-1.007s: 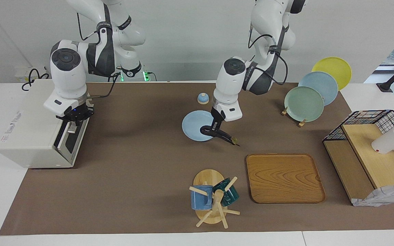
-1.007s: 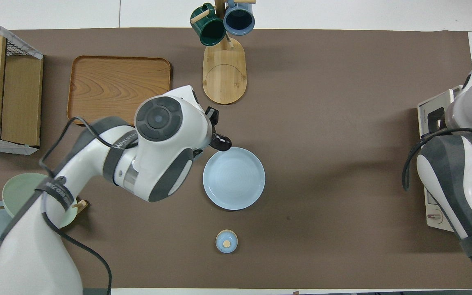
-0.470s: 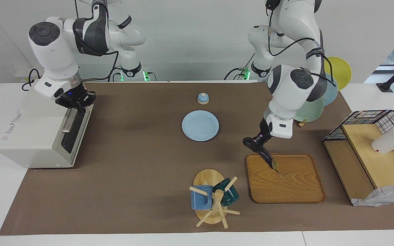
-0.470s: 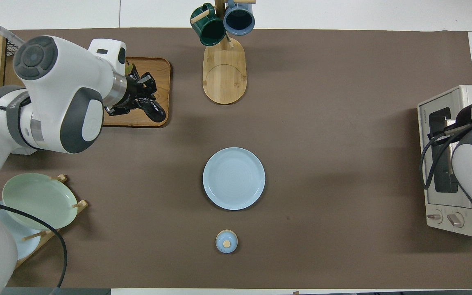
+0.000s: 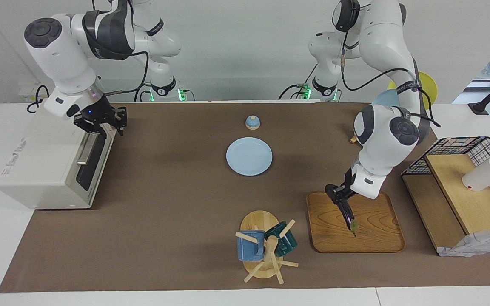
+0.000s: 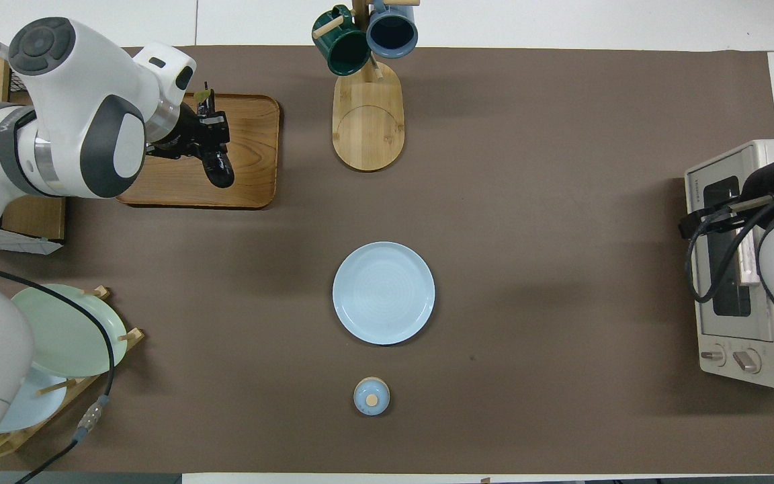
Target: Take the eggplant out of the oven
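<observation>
The eggplant (image 5: 349,216) (image 6: 218,168) is out of the oven, dark and glossy, and hangs tilted with its greenish stem tip pointing down at the wooden tray (image 5: 377,238) (image 6: 252,181). My left gripper (image 5: 343,199) (image 6: 204,134) is shut on its thicker part, low over the tray. I cannot tell whether the stem tip touches the wood. The cream-white oven (image 5: 36,170) (image 6: 736,349) stands at the right arm's end of the table with its dark glass door closed. My right gripper (image 5: 101,123) hovers open above the door's upper edge, holding nothing.
A light blue plate (image 5: 249,156) lies mid-table, with a small blue bell (image 5: 252,122) nearer the robots. A mug tree (image 5: 266,248) with a blue and a green mug stands beside the tray. A wire-and-wood shelf (image 5: 453,191) stands at the left arm's end, with upright plates beside it.
The left arm carried the eggplant from beside the blue plate to low over the wooden tray. The right gripper rose off the oven door handle and opened.
</observation>
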Controlling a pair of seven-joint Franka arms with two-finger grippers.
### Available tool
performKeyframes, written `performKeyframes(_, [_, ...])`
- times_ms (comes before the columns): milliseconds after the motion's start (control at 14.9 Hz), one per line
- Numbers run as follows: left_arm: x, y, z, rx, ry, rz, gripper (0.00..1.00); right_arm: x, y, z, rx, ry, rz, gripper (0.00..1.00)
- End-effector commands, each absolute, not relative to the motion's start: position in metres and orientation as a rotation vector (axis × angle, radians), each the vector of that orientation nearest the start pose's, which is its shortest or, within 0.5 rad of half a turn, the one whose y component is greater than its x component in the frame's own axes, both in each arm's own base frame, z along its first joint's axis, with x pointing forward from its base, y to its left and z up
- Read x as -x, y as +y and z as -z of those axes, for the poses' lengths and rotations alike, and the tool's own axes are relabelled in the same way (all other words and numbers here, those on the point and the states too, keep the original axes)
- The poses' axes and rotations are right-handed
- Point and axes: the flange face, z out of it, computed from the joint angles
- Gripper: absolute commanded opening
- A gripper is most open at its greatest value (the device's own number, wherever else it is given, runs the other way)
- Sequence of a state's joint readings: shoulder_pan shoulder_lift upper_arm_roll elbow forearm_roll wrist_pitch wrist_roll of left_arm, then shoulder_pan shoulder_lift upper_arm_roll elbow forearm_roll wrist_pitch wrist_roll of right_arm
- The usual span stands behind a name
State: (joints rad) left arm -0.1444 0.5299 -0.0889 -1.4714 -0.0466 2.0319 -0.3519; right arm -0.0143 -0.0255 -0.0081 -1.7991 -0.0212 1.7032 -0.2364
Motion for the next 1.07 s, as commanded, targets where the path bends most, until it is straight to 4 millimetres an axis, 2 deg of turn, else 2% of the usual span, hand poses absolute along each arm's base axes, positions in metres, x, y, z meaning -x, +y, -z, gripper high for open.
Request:
performKeyframes(0, [-0.706, -0.150, -0.352, 3.173, -0.063, -0.016, 0.00, -0.549, -0.013, -0.546, 3.117, -0.307, -0.112, 0.73])
performKeyframes(67, [-0.708, -0.141, -0.351, 3.169, -0.038, -0.018, 0.00, -0.550, -0.013, -0.546, 3.117, -0.312, -0.105, 1.00])
performKeyframes(470, [-0.707, -0.137, -0.342, 3.144, 0.020, 0.021, 0.00, -0.554, -0.009, -0.554, 3.126, -0.325, -0.086, 1.00])
performKeyframes(537, [-0.706, -0.137, -0.340, 3.144, 0.045, 0.021, 0.00, -0.556, 0.002, -0.562, 3.134, -0.356, -0.068, 1.00])
performKeyframes(604, [-0.706, -0.137, -0.341, 3.145, 0.056, 0.021, 0.19, -0.556, 0.007, -0.565, 3.135, -0.371, -0.076, 1.00])
performKeyframes(672, [-0.706, -0.137, -0.343, 3.143, 0.059, 0.019, 0.99, -0.555, 0.009, -0.565, 3.137, -0.352, -0.109, 1.00])
performKeyframes(873, [-0.706, -0.136, -0.346, 3.151, 0.048, 0.001, 1.00, -0.558, 0.023, -0.568, 3.194, -0.281, -0.161, 1.00])
performKeyframes(1007, [-0.705, -0.136, -0.358, 3.154, 0.047, 0.022, 1.00, -0.560, 0.019, -0.569, 3.189, -0.253, -0.143, 1.00])
